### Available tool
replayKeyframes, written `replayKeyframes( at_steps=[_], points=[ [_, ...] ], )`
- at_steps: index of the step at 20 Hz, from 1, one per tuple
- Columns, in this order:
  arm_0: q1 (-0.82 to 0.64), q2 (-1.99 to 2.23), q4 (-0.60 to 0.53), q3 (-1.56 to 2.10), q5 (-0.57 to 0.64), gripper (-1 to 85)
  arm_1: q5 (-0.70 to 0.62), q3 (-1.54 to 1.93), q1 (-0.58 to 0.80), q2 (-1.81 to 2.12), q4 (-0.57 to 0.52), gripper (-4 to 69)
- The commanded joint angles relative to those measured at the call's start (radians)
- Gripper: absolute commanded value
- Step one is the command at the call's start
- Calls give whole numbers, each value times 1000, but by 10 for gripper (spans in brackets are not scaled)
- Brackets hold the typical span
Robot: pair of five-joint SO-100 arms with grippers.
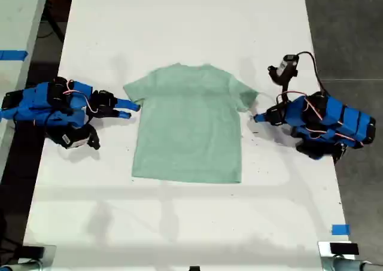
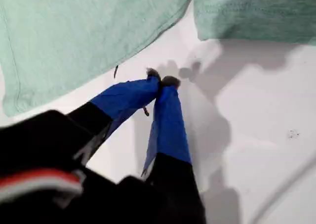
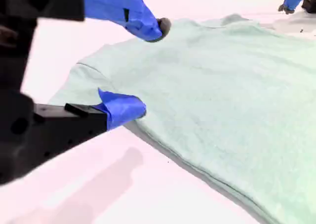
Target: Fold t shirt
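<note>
The plain pale mint-green cloth t-shirt (image 1: 188, 124) lies flat and unfolded mid-way across the white surface (image 1: 179, 223). In the exterior view, my second gripper (image 1: 130, 109) sits at the shirt's 9 o'clock. Its jaws are released, one low at the sleeve edge and one above the cloth. My first gripper (image 1: 257, 117) is at 3 o'clock, jaws clenched on nothing, tips on bare surface just beside the armpit. To fold well, I judge each should pinch a sleeve hem fully, then carry inward together, keeping the cloth taut.

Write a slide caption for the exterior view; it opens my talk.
Mint-green t shirt lies flat and unfolded on a white table between two blue arms.
</note>
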Motion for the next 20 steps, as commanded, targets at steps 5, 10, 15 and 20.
replayKeyframes(
  at_steps=[5,10,15,20],
  points=[
    [-152,6,-18,14,-37,179,454,80,78,11,-14,18],
    [-100,6,-3,15,-8,0,497,80,87,11,-14,22],
    [-5,6,-34,12,17,0,537,-18,58,12,2,12],
    [0,6,-6,14,-15,0,341,-505,216,-551,87,44]
  ],
)
